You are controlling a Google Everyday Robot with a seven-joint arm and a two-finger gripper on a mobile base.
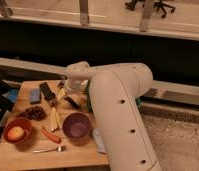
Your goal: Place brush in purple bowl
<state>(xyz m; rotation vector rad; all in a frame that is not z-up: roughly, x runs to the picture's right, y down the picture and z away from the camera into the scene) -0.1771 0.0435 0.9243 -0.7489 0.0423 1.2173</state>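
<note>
The purple bowl (pixel 76 125) stands upright near the front middle of the wooden table (pixel 23 157). A small slim dark thing just behind it looks like the brush (pixel 72 102), lying on the table. My gripper (pixel 64 90) is low over the table's back middle, just behind the brush, at the end of the big white arm (pixel 118 95) reaching in from the right. The arm hides the table's right side.
A black rectangular block (pixel 46 91) and a blue item (pixel 35 96) lie at the back left. Dark grapes (pixel 32 112), a yellow banana piece (pixel 54 118), a red chili (pixel 50 135), a silver spoon (pixel 48 149) and a reddish-brown bowl (pixel 17 131) fill the left and front.
</note>
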